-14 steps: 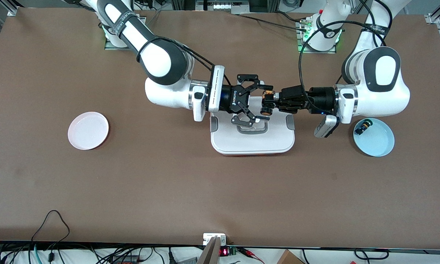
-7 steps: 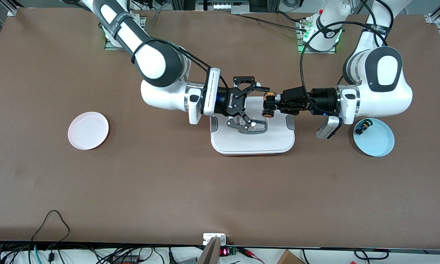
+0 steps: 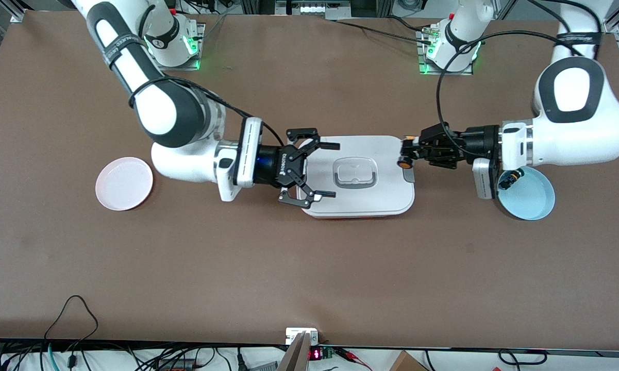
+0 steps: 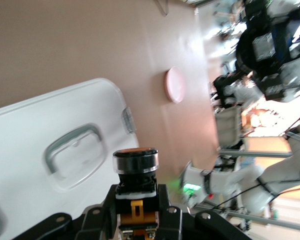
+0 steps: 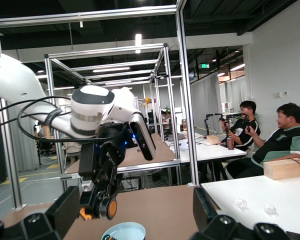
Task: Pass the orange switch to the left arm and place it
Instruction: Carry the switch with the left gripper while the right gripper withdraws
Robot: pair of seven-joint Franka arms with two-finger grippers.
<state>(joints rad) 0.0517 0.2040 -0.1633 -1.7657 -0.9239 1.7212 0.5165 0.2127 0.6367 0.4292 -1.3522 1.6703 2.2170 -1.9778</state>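
The orange switch (image 3: 404, 163) is clamped in my left gripper (image 3: 408, 153), which is shut on it above the edge of the white box (image 3: 363, 198) at the left arm's end. In the left wrist view the switch (image 4: 136, 161) stands up between the fingers (image 4: 166, 212), its cap over the box lid (image 4: 35, 130). My right gripper (image 3: 333, 170) hangs open and empty over the box's end toward the right arm. The right wrist view looks along the table at the switch (image 5: 107, 207) in the left gripper, between my own open right gripper (image 5: 136, 202).
A pink plate (image 3: 124, 184) lies toward the right arm's end of the table. A blue plate (image 3: 535, 201) lies toward the left arm's end, with a small black switch with a yellow-green cap (image 3: 511, 180) in it. Cables run along the table edge nearest the front camera.
The two grippers have drawn apart from the middle of the box. The left one carried the switch toward the left arm's end. The open right one backed toward the right arm's end.
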